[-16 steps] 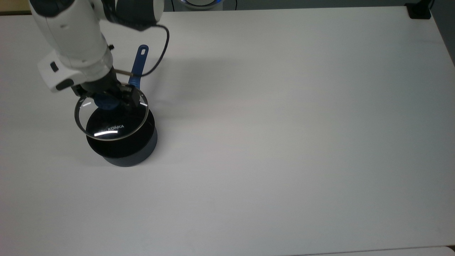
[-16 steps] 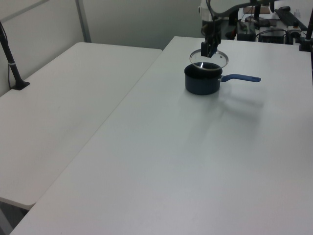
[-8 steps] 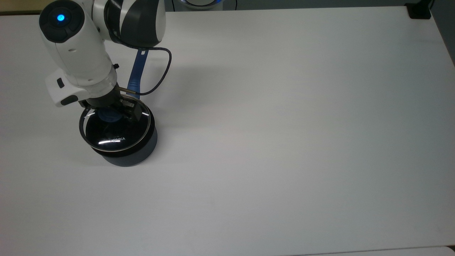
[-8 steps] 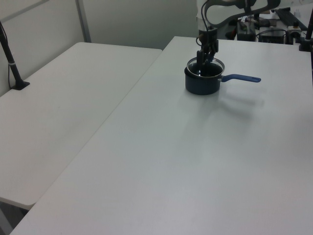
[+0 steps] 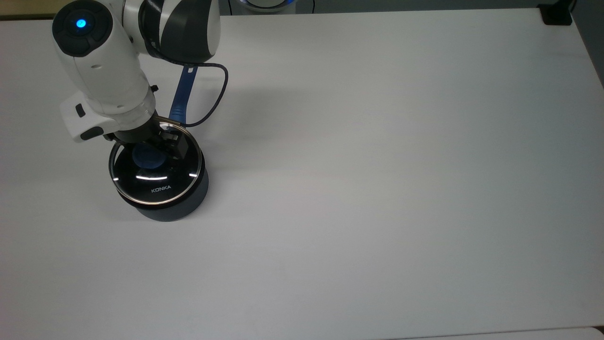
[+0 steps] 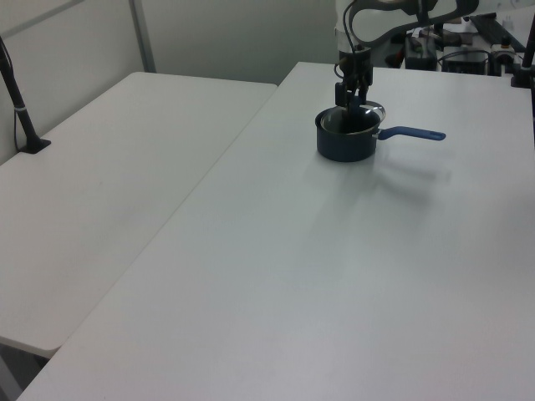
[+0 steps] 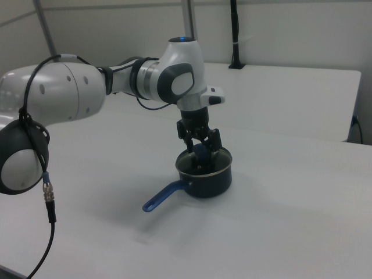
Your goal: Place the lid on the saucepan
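Observation:
The saucepan [image 5: 175, 211], dark blue-grey outside, stands at the top view's left with its blue handle [image 5: 182, 94] pointing away under the arm. The glass lid [image 5: 161, 188] with its "KONKA" lettering lies tilted on the pan's rim. My gripper [image 5: 148, 150] hangs straight over the lid's blue knob [image 5: 149, 159], open, a finger on either side of the knob and apart from it. From the right view, the gripper [image 7: 200, 145] straddles the knob above the saucepan [image 7: 213, 180] and the handle [image 7: 163, 196] points to the near left. In the left view the gripper [image 6: 351, 93] is over the lid [image 6: 355, 122].
A black cable [image 5: 218, 94] loops from the wrist beside the handle. A black clamp [image 5: 557, 14] sits at the table's far right corner in the top view. A second table [image 6: 100, 167] with a black post [image 6: 21, 109] adjoins at the left view's left.
The lid came down from a tilted hover and settled at a tilt on the saucepan. The fingers then parted from the knob, letting it go.

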Controlling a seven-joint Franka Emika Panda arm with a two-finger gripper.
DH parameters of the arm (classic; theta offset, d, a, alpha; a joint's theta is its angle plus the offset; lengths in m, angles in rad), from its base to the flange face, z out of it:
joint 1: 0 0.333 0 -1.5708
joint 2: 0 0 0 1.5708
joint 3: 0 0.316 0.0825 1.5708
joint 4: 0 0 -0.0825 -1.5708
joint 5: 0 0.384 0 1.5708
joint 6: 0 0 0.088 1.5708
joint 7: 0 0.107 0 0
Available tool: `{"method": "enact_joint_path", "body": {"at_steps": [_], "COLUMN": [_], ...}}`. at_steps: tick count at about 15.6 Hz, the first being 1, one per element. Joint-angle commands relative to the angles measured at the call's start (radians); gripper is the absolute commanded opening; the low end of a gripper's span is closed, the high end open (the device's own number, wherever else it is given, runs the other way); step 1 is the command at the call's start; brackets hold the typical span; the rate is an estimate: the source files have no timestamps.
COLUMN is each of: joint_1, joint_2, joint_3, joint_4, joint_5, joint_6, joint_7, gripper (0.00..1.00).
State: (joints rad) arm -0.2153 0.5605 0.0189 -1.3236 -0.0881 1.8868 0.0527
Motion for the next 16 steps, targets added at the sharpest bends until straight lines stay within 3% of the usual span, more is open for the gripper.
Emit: {"method": "enact_joint_path", "body": {"at_steps": [1,5,9,12,16], "joint_1": [0.019,0.013,0.016,0.027,0.106], "joint_2": [-0.03,-0.155,-0.315,-0.43,-0.508], "joint_3": [-0.02,-0.016,-0.011,-0.014,-0.027], "joint_4": [0.001,-0.008,-0.041,-0.095,-0.126], "joint_5": [0.002,0.018,0.025,0.074,0.074], "joint_6": [-0.003,-0.046,-0.196,-0.317,-0.429], "joint_7": [0.019,0.102,0.125,0.127,0.205], "gripper": [1.0,1.0,1.0,1.0,1.0]}}
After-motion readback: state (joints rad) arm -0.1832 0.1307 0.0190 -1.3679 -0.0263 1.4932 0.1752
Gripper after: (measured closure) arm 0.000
